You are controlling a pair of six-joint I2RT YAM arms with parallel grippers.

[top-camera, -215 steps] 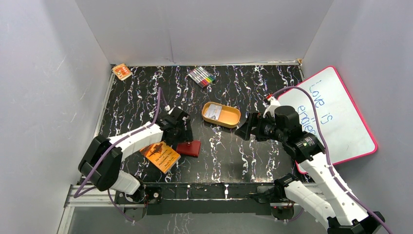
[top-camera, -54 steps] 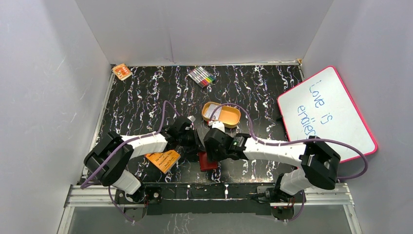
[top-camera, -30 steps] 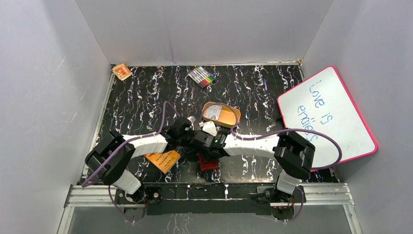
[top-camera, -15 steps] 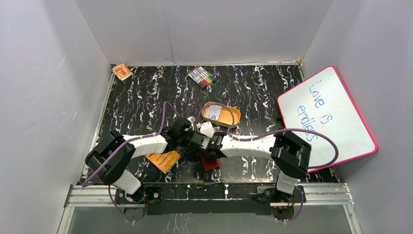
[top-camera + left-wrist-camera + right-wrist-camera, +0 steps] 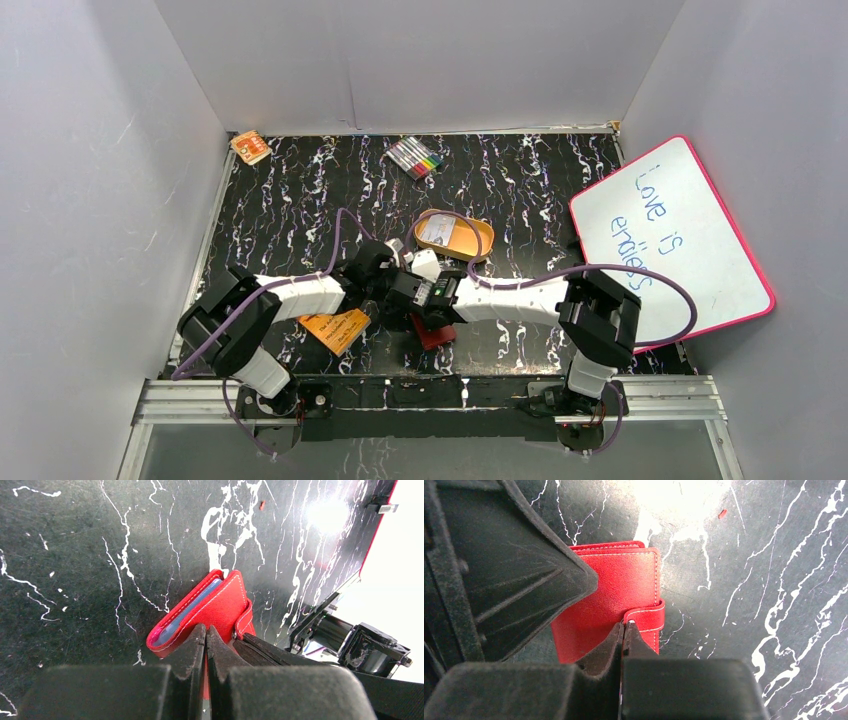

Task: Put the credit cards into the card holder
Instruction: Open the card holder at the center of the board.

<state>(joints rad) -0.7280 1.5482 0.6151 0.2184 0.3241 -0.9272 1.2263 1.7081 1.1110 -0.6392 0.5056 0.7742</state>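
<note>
The left gripper's jaws are pressed together on the card holder's edge and the right gripper's are pinched on its snap tab, the folded, white-stitched red wallet with bluish pockets lying near the marbled black table's front edge, while the whiteboard reads "Love is".

One red card holder sits at the tips of two pairs of fingers: the left fingers and the right fingers. One orange booklet lies just left of them. Just beyond them is one oval tin, with one pale credit card showing inside; any beneath it cannot be told. Far beyond lie one pack of markers and one small orange packet. One whiteboard is well to their right. One tabletop carries them.
</note>
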